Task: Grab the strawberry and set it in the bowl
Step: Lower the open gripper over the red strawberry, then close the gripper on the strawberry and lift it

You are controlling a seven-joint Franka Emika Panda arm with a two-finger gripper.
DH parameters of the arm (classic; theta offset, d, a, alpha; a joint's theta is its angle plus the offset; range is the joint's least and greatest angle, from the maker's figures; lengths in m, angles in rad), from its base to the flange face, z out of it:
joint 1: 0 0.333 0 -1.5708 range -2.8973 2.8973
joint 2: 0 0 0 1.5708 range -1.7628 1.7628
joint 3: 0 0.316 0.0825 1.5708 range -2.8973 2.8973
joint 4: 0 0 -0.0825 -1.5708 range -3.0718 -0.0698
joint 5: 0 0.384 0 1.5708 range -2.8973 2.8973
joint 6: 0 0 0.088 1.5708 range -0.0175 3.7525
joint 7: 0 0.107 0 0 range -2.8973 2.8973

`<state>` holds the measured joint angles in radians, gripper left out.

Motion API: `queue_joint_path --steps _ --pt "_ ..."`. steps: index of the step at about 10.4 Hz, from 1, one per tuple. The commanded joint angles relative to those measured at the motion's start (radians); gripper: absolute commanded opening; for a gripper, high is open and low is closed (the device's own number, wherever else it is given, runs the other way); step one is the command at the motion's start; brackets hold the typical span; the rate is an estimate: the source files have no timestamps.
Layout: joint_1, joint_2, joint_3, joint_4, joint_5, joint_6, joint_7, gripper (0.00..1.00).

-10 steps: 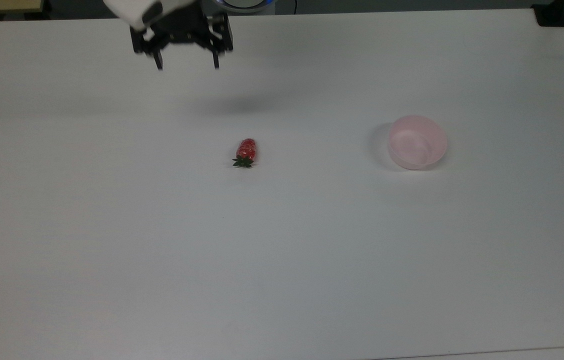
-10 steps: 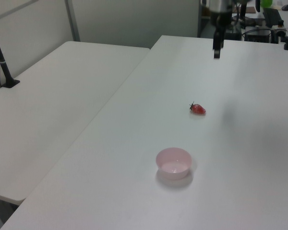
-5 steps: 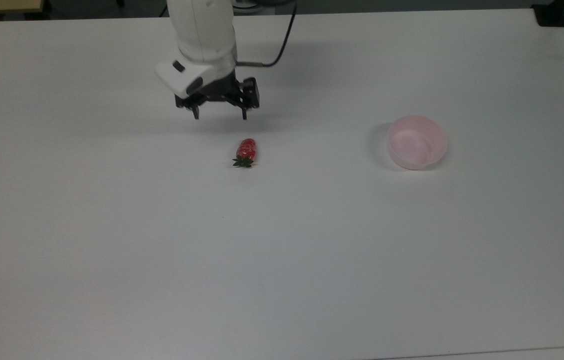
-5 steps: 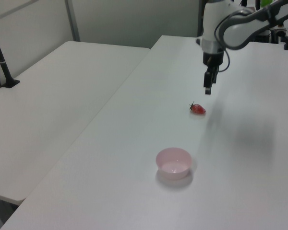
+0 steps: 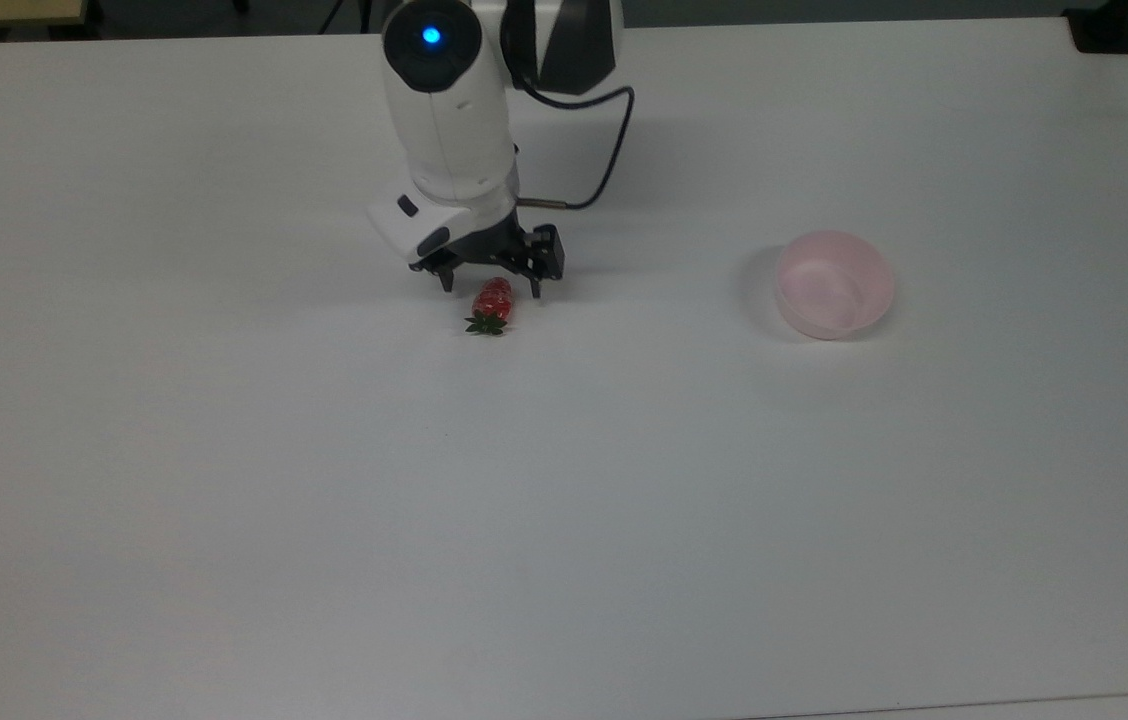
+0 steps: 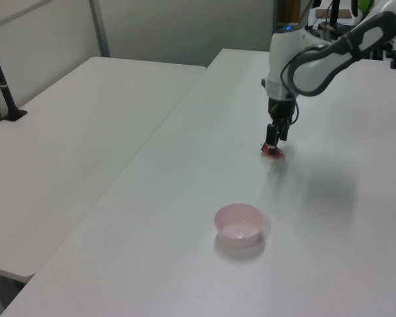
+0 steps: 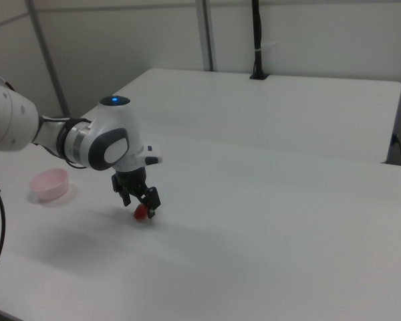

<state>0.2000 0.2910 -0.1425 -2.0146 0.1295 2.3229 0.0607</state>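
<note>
The red strawberry lies on the white table with its green leaf cap toward the top view's bottom. My gripper is open and low over it, one finger on each side of its red end. In the left view the gripper hangs right over the strawberry, and in the right view the strawberry shows just below the gripper. The pale pink bowl stands apart at the top view's right, and it holds nothing.
A second white table adjoins at the left view's left, with a black post on it. A black cable runs from the arm. Open table surface lies between the strawberry and the bowl.
The arm has swept from the table's far edge toward the strawberry and come down. The open gripper now straddles the strawberry's red end. Strawberry and bowl have not moved.
</note>
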Motion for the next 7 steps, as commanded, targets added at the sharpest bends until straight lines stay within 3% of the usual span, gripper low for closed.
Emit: queue_joint_path --steps 1,2,3,5,7 --pt "-0.016 0.033 0.034 0.017 0.019 0.062 0.065 0.83" --pt "-0.017 0.031 0.034 0.025 0.021 0.062 0.077 0.53" --pt "-0.017 0.031 0.034 0.03 0.021 0.062 0.099 0.45" --pt "-0.013 0.007 0.037 0.037 0.021 0.052 0.105 0.44" --pt "-0.013 -0.016 0.078 0.052 0.019 0.023 0.103 0.45"
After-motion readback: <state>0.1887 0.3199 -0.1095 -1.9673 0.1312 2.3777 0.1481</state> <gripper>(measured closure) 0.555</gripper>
